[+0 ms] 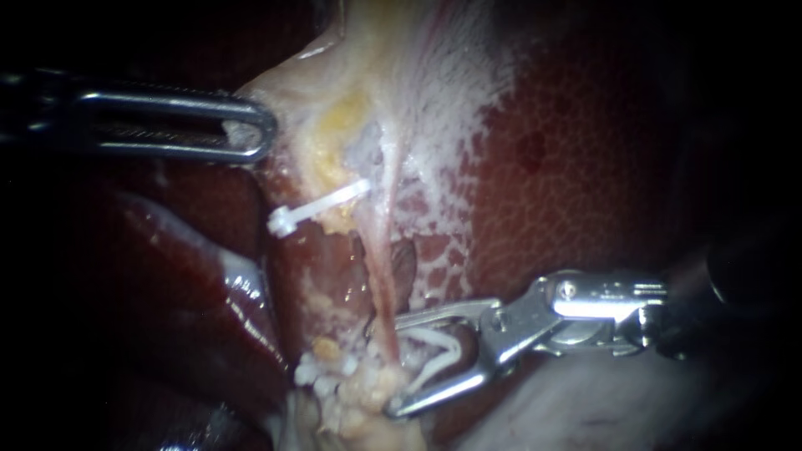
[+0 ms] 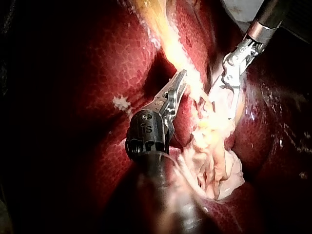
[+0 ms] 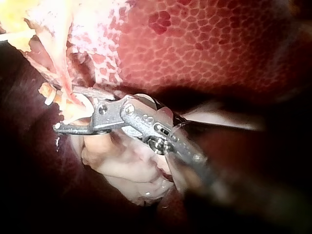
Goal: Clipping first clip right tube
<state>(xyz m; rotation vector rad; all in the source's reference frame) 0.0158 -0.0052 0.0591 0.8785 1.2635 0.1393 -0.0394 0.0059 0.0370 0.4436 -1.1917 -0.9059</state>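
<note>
Dark red, mottled liver (image 1: 585, 167) fills the background on all sides, shiny and wet under the lamp.

Nearest to the camera, the right instrument (image 1: 395, 366) comes in from the right side. It is of bright metal, with a hinged head and two long thin jaws. The jaws stand wide apart and carry an open white clip (image 1: 439, 351) of V shape between them, one jaw on each leg, so they grip the clip and nothing else. The mouth of the jaws is placed around the lower end of the pale pink tube (image 1: 383, 276), one jaw on each side of it. The clip is not closed on the tube. Just beside the jaw tips lies some crumbly white-yellow fat (image 1: 342, 376).

From there the tube runs away from the camera, thin and straight, over the liver surface. A little farther and to the left of it, a second white clip (image 1: 317, 207) sits closed across yellowish tissue, apart from the pink tube.

Farthest, the left instrument (image 1: 261, 129) enters from the left. Its slotted metal jaws are closed on the edge of a pale yellowish sheet of tissue (image 1: 317, 83).
</note>
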